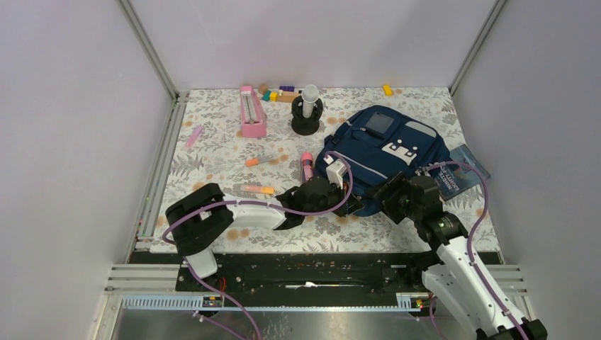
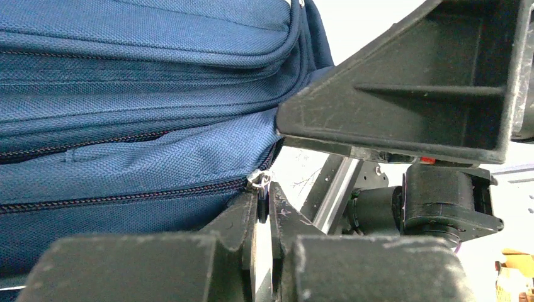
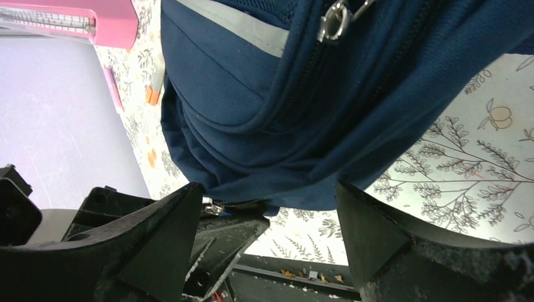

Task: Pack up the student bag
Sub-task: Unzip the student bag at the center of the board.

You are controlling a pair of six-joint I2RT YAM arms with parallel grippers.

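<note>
The navy student bag [image 1: 386, 152] lies on the floral table at the right, front patches up. It fills the left wrist view [image 2: 126, 94] and the top of the right wrist view [image 3: 302, 107]. My left gripper [image 2: 264, 207] is at the bag's near edge, shut on the metal zipper pull [image 2: 259, 182] of a closed zipper. My right gripper [image 3: 271, 220] is open right beside it, its jaws wide apart around the bag's near edge, holding nothing. In the top view both grippers, left [image 1: 339, 185] and right [image 1: 393, 195], meet at the bag's near side.
A dark booklet [image 1: 461, 173] lies right of the bag. A pink box [image 1: 251, 112], a black stand [image 1: 307, 113], coloured blocks [image 1: 280, 93], an orange marker [image 1: 259, 161], a pink tube [image 1: 307, 164] and another marker [image 1: 257, 189] lie to the left and back.
</note>
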